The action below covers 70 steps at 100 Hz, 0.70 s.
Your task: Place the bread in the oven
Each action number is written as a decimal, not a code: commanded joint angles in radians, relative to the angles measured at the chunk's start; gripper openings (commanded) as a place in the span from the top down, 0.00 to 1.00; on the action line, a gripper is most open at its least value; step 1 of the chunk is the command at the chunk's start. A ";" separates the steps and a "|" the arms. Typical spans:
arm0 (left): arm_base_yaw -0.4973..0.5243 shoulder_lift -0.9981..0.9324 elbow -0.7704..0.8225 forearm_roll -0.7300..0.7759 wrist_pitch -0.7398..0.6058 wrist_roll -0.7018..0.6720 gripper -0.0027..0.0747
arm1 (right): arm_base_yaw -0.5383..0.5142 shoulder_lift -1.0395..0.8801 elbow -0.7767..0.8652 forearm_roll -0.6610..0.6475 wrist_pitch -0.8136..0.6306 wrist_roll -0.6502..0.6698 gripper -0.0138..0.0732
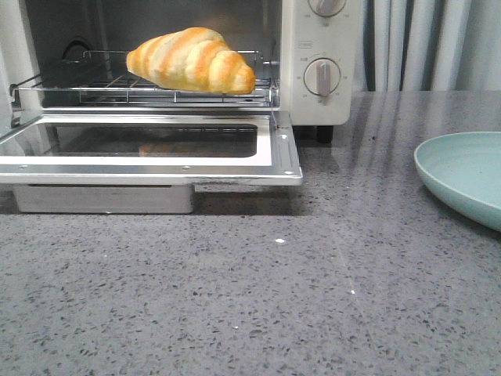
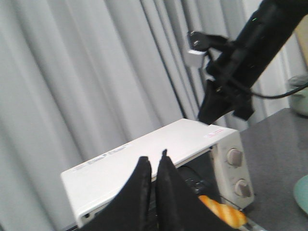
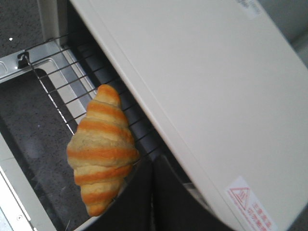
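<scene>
The bread [image 1: 192, 60], a golden-orange roll with cream stripes, lies on the wire rack [image 1: 86, 88] inside the white oven [image 1: 317, 39], whose glass door [image 1: 156, 162] hangs open and flat. Neither gripper appears in the front view. My left gripper [image 2: 154, 161] hovers shut and empty, well above and to the left of the oven [image 2: 192, 139], with the bread [image 2: 224, 211] visible below it. My right gripper [image 3: 152, 161] is shut on nothing, held over the oven's top front edge [image 3: 202, 86], well above the bread [image 3: 101, 149] and apart from it.
A pale teal plate [image 1: 466, 176] sits on the grey speckled counter [image 1: 274, 298] to the right of the oven. Two round knobs [image 1: 322, 77] face forward on the oven's right panel. Grey curtains [image 2: 72, 72] hang behind. The right arm [image 2: 240, 67] reaches over the oven.
</scene>
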State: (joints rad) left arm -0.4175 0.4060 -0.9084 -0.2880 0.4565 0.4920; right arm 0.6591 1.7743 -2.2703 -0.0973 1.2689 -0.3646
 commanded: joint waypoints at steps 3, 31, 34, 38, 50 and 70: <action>0.041 -0.025 -0.025 0.094 -0.065 -0.076 0.99 | -0.005 -0.108 -0.030 -0.043 -0.013 0.019 0.90; 0.142 -0.178 0.036 0.265 -0.064 -0.216 0.99 | -0.024 -0.238 0.020 -0.188 -0.007 0.101 0.90; 0.149 -0.193 0.043 0.288 -0.061 -0.233 0.99 | -0.028 -0.258 0.045 -0.193 -0.007 0.101 0.90; 0.154 -0.204 0.055 0.301 -0.054 -0.260 0.99 | -0.031 -0.290 0.077 -0.215 -0.005 0.104 0.90; 0.154 -0.221 0.070 0.313 -0.021 -0.289 0.99 | -0.031 -0.412 0.227 -0.302 -0.009 0.149 0.90; 0.154 -0.230 0.073 0.311 -0.037 -0.296 0.99 | -0.031 -0.704 0.555 -0.449 -0.082 0.300 0.90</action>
State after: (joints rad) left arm -0.2666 0.1667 -0.8169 0.0220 0.5014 0.2132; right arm 0.6358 1.2240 -1.8199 -0.4323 1.2615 -0.1412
